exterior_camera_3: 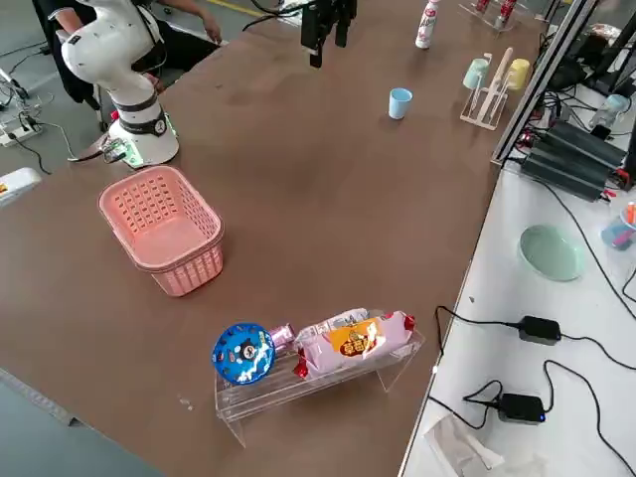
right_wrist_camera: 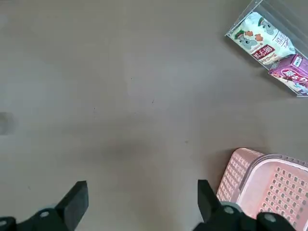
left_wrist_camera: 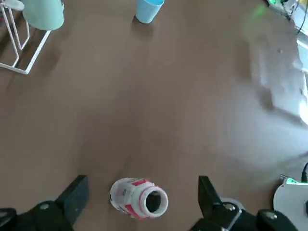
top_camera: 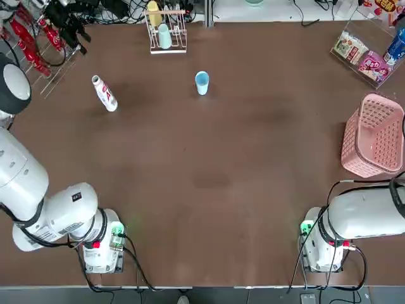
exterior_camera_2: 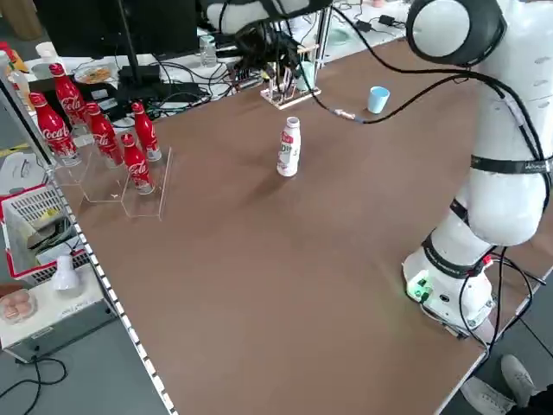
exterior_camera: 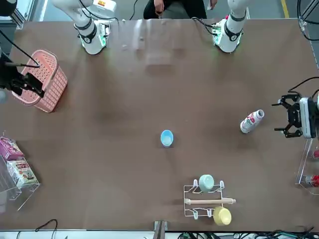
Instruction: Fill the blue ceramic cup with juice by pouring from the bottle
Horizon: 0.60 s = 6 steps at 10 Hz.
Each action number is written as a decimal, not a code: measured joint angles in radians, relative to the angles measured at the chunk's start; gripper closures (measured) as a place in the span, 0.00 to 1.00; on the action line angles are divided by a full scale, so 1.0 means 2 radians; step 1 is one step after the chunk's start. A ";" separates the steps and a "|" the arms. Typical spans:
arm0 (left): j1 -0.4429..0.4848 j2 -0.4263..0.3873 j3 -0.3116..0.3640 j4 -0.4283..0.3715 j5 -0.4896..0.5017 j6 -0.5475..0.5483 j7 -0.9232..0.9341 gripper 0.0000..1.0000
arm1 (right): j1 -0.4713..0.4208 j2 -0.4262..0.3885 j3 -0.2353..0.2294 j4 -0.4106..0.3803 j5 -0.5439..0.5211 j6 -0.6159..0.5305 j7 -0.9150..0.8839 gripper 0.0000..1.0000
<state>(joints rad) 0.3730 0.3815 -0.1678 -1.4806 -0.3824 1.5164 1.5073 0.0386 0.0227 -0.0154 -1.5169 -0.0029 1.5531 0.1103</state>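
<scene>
White juice bottle (left_wrist_camera: 138, 198) stands upright, uncapped, well left of the blue ceramic cup (top_camera: 202, 82). Left gripper (left_wrist_camera: 139, 204) hovers above, fingers apart; right gripper (right_wrist_camera: 139, 204) likewise spread, idle. Any grasp: centre fingers, keep bottle vertical.

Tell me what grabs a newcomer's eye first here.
The white juice bottle stands alone on the table's far left, with the left gripper open above it. The blue cup stands apart near the far middle, and a pink basket sits at the right edge.
</scene>
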 joint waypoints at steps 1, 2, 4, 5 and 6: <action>-0.018 -0.011 0.000 0.000 0.022 0.018 -0.043 0.00 | 0.000 0.000 0.000 0.000 0.000 -0.002 0.000 0.00; -0.036 -0.021 0.000 0.000 0.046 0.032 -0.095 0.00 | 0.000 0.000 0.000 0.000 0.000 -0.003 0.000 0.00; -0.082 -0.040 0.000 0.000 0.101 0.049 -0.211 0.00 | 0.000 0.000 0.000 0.000 0.000 -0.004 0.000 0.00; -0.105 -0.049 -0.001 0.001 0.119 0.058 -0.266 0.00 | 0.001 0.000 0.000 0.000 0.000 -0.004 0.000 0.00; -0.120 -0.057 0.000 0.001 0.124 0.067 -0.318 0.00 | 0.001 0.000 0.000 0.000 0.000 -0.004 0.000 0.00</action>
<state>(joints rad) 0.1325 0.2676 -0.1688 -1.4792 -0.1350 1.6496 0.8710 0.0404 0.0227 -0.0154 -1.5162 -0.0029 1.5456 0.1106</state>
